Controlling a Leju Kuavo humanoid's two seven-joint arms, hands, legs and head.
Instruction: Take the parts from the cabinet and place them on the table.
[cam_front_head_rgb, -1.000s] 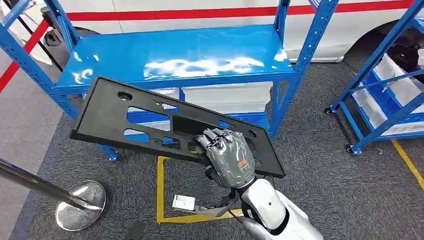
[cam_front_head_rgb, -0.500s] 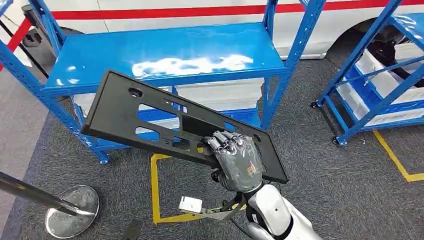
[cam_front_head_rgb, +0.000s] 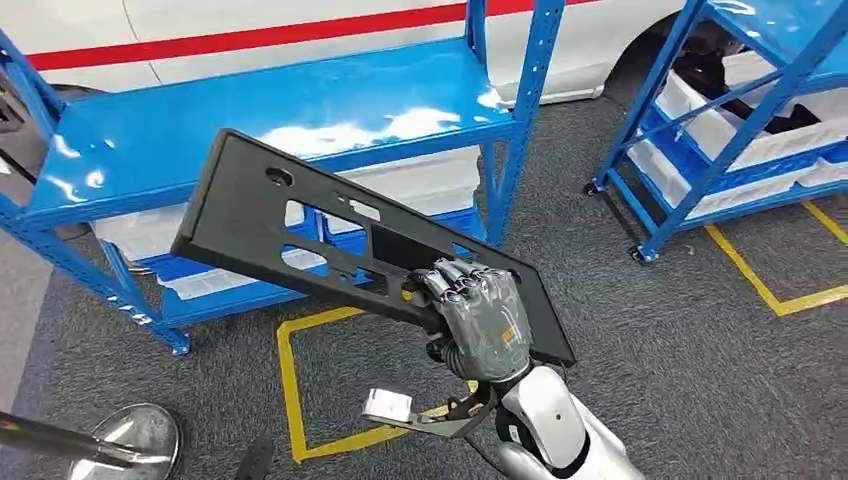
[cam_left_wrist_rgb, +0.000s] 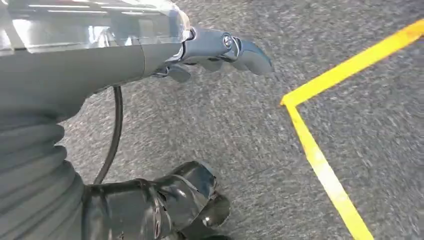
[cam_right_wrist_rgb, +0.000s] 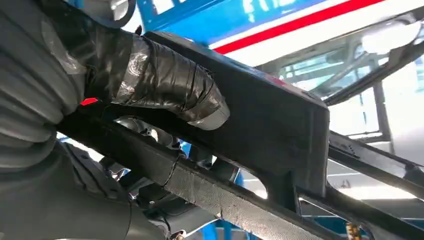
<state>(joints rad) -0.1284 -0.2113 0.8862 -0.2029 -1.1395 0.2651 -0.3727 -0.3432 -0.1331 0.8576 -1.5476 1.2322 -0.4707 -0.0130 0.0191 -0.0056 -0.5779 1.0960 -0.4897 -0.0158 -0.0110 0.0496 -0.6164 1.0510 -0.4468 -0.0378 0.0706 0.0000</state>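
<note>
We are holding a long black panel (cam_front_head_rgb: 300, 225) in our right hand (cam_front_head_rgb: 480, 320), in the air in front of a blue shelving rack (cam_front_head_rgb: 270, 110), well above the grey carpet (cam_front_head_rgb: 640, 350). The hand is gripping the panel near its lower right end, fingers (cam_front_head_rgb: 455, 280) curling over the near edge beside one of the cut-outs, so that most of the part is reaching up and away to the left of the hand, its far end tilted higher and overlapping the rack's front rail. In the right wrist view the taped thumb (cam_right_wrist_rgb: 170, 82) is pressing flat against the panel's (cam_right_wrist_rgb: 270, 115) ribbed face while the other fingers are wrapping around its frame from the opposite side. White bins (cam_front_head_rgb: 420, 180) are sitting on the rack's lower shelf behind the part, and a second blue rack (cam_front_head_rgb: 720, 120) with more white bins is standing to the right. Yellow floor tape (cam_front_head_rgb: 290, 370) is marking a box on the carpet below the panel, and a chrome post base (cam_front_head_rgb: 130, 440) is showing at the lower left. In the left wrist view our left hand (cam_left_wrist_rgb: 210, 50) is hanging over the carpet (cam_left_wrist_rgb: 225, 130) beside a yellow tape corner (cam_left_wrist_rgb: 310, 145), holding nothing, its fingers only loosely bent.
</note>
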